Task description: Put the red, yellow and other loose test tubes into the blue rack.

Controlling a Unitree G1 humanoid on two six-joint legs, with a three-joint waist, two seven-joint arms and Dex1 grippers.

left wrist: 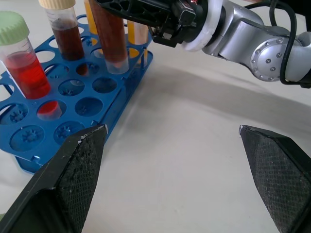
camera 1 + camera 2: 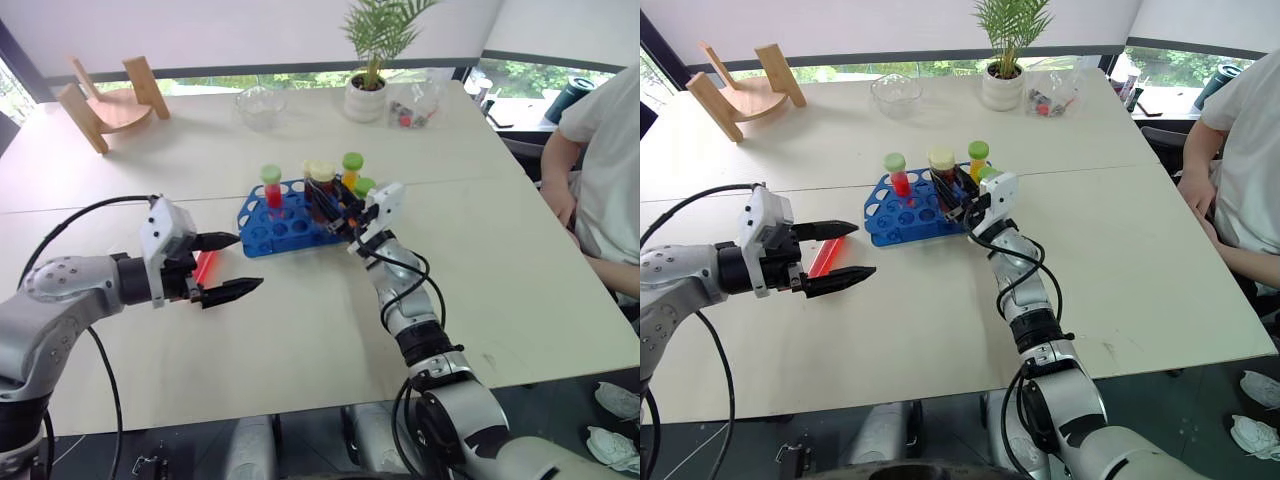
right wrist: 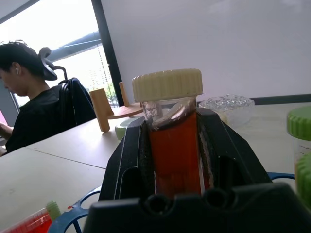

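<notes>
With your right tool (image 2: 330, 212) pinching the cream-capped tube (image 3: 170, 141) upright over the blue rack (image 2: 262, 232), centre it on a free hole, then lower straight; the left tool (image 2: 232, 266) waits spread.

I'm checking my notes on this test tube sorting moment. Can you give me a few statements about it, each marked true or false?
1. The right gripper is shut on a cream-capped tube. True.
2. The left gripper holds a tube. False: it is open and empty.
3. A red tube lies on the table. True.
4. The blue rack is empty. False: several tubes stand in it.
</notes>
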